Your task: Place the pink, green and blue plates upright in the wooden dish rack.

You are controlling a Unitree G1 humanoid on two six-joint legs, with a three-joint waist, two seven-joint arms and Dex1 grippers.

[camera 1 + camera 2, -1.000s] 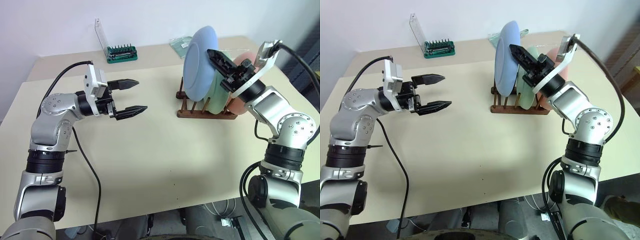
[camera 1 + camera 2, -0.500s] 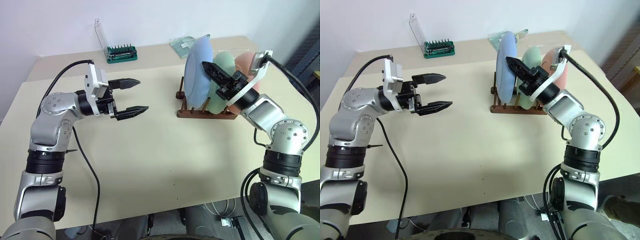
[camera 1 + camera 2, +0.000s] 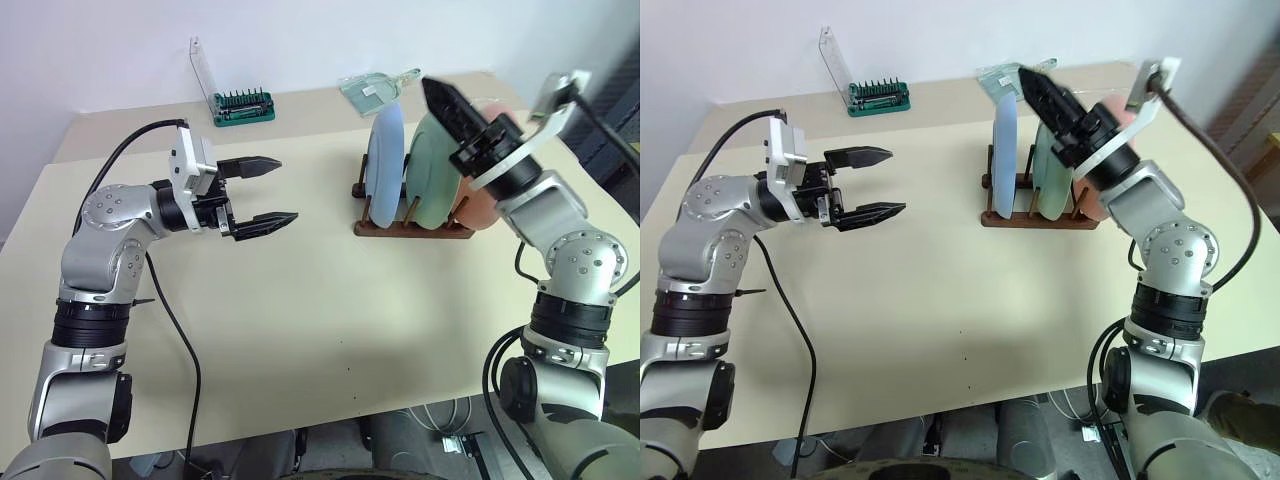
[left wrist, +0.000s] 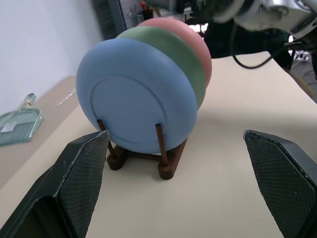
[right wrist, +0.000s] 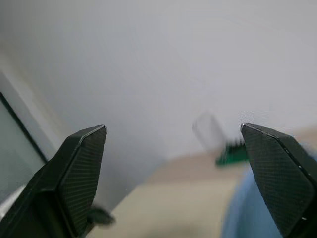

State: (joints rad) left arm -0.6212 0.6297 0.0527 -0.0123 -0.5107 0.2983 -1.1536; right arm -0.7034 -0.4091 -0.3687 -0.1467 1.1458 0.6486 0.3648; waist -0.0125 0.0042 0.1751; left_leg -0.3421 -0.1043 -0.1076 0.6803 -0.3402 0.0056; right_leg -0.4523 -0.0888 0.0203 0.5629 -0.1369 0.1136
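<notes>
The wooden dish rack (image 3: 410, 224) on the surface (image 3: 300, 300) holds all three plates upright: blue plate (image 3: 385, 165) first, green plate (image 3: 432, 170) behind it, pink plate (image 4: 185, 37) last, mostly hidden. The right gripper (image 3: 448, 100), above the plates, is spread wide and empty. The left gripper (image 3: 262, 192) is spread wide, empty, well apart from the rack.

we see the wooden dish rack (image 3: 412, 226) on the table (image 3: 300, 300), right of centre, with three plates standing upright in it side by side: the blue plate (image 3: 384, 167) leftmost, the green plate (image 3: 432, 170) in the middle, the pink plate (image 3: 482, 205) rightmost. behind them, near the table's far edge, lies a pale green dustpan, and well to its left stands the screwdriver-bit holder (image 3: 243, 106) with its lid raised. the left gripper (image 3: 262, 192) hangs over the table left of the rack, well apart from it, and the right gripper (image 3: 447, 100) sits above the plates.
</notes>
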